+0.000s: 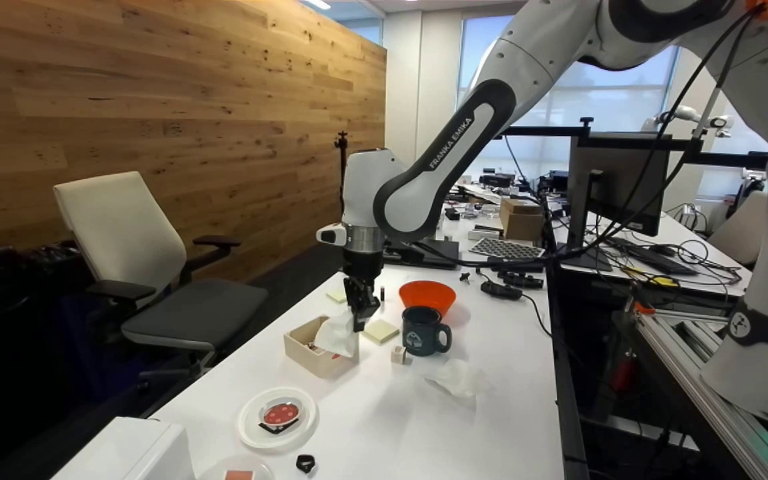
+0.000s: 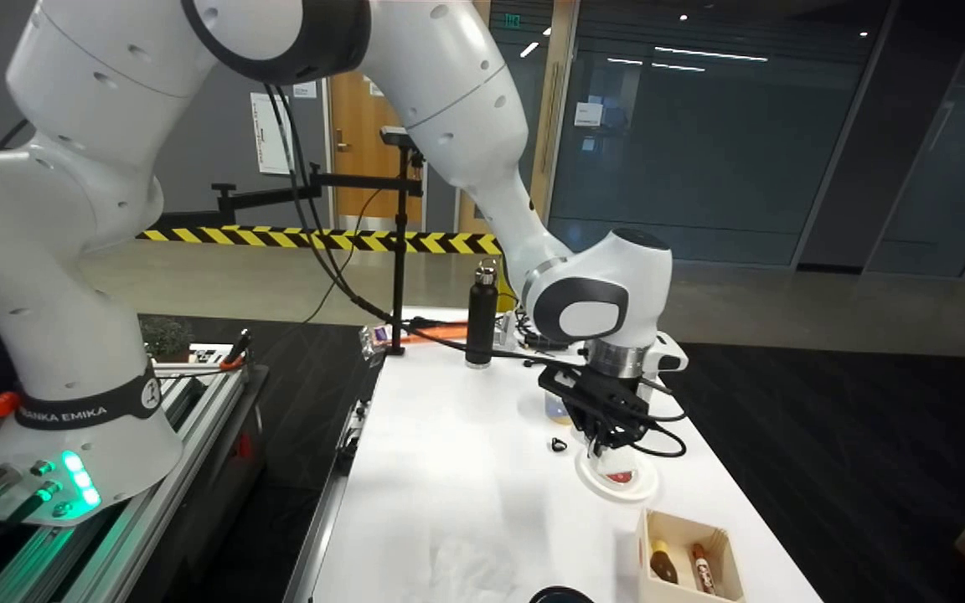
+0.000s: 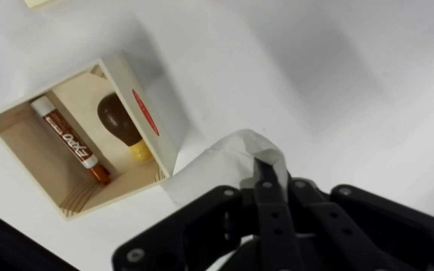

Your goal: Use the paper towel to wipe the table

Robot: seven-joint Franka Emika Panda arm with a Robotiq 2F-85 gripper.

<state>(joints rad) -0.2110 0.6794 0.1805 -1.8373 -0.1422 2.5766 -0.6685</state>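
In the wrist view the gripper [image 3: 278, 172] has its jaws squeezed together, pinching the paper towel [image 3: 220, 162]. The loose end hangs next to a corner of the tan box [image 3: 166, 148]; I can't tell if they touch. A marker [image 3: 68, 135] lies inside the box.

In an exterior view the paper towel hangs in front of the box. I can't tell if it reaches the table [image 1: 384, 433]. The dark mug [image 1: 421, 333] stands apart from the box, with a little cube [image 1: 398, 355] between them. A second crumpled sheet [image 1: 461, 378] lies on the table, well apart from the box.

In an exterior view the white plate [image 2: 619, 494] is near the box, and the paper towel hides some of it.

I think the job now is to bring the paper towel down and wipe. I'd swing it away from the box, so the corner can't catch the loose end. Then I'd lower it till it lies flat and rub slowly and softly, because thin paper may rip.
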